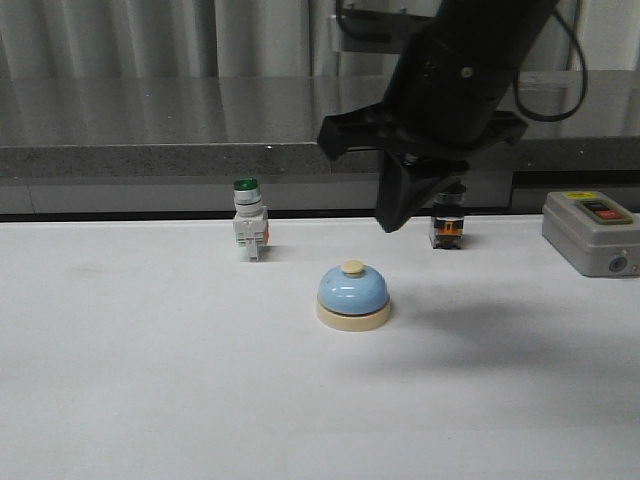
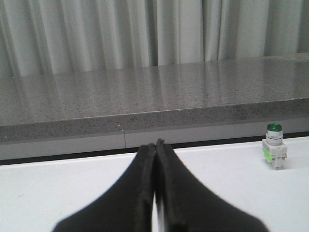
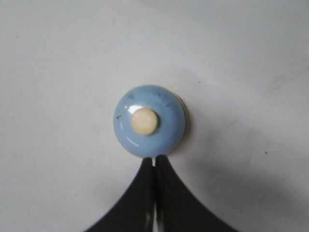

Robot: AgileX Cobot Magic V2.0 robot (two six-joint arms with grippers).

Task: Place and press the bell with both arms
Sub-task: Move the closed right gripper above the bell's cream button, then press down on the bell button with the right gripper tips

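Observation:
The light-blue dome bell [image 1: 353, 295] with cream base and cream button stands upright on the white table, near the middle. In the right wrist view the bell [image 3: 150, 121] lies straight below the camera. My right gripper [image 1: 390, 222] hangs above and just behind the bell, pointing down, shut and empty; its fingertips [image 3: 154, 159] sit at the dome's edge in that view. My left gripper [image 2: 155, 144] is shut and empty, low over the table; it does not show in the front view.
A green-capped white switch [image 1: 249, 220] stands left of the bell, also in the left wrist view [image 2: 274, 152]. A black-knobbed switch [image 1: 446, 228] is partly behind my right arm. A grey button box [image 1: 593, 232] sits at the right. A grey ledge [image 1: 150, 160] runs along the back.

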